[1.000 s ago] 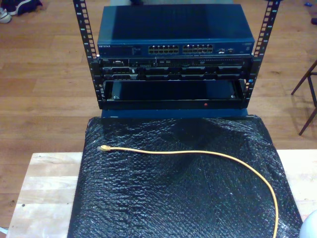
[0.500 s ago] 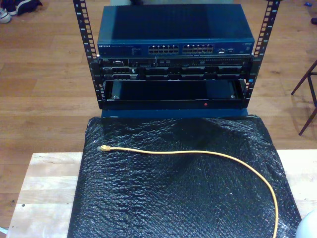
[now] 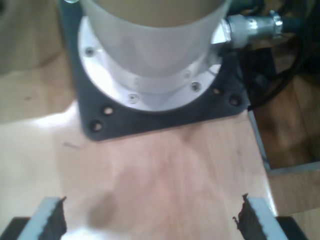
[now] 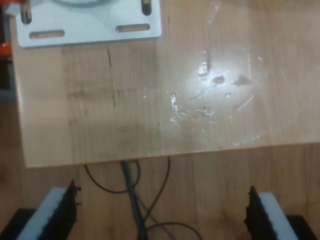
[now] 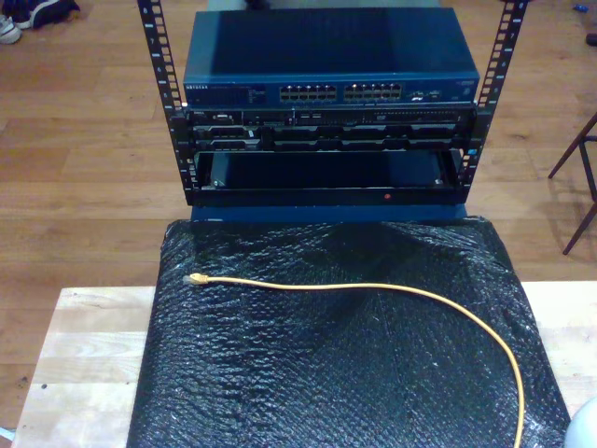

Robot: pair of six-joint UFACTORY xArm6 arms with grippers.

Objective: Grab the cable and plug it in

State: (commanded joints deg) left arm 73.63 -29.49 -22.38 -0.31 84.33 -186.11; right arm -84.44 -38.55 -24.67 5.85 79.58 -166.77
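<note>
Exterior view: the yellow network cable [image 5: 392, 291] lies loose on the black bubble-wrap mat [image 5: 280, 392], its plug [image 5: 194, 279] toward this view's left, below the blue network switch [image 5: 331, 86]. Judged light, limp and thin; the plug is small and likely fragile, so grip just behind it. First gripper [image 3: 150, 220] and second gripper [image 4: 162, 212] both stand wide open, empty, over bare wooden tabletop [image 4: 150, 115]; no cable near either.
</note>
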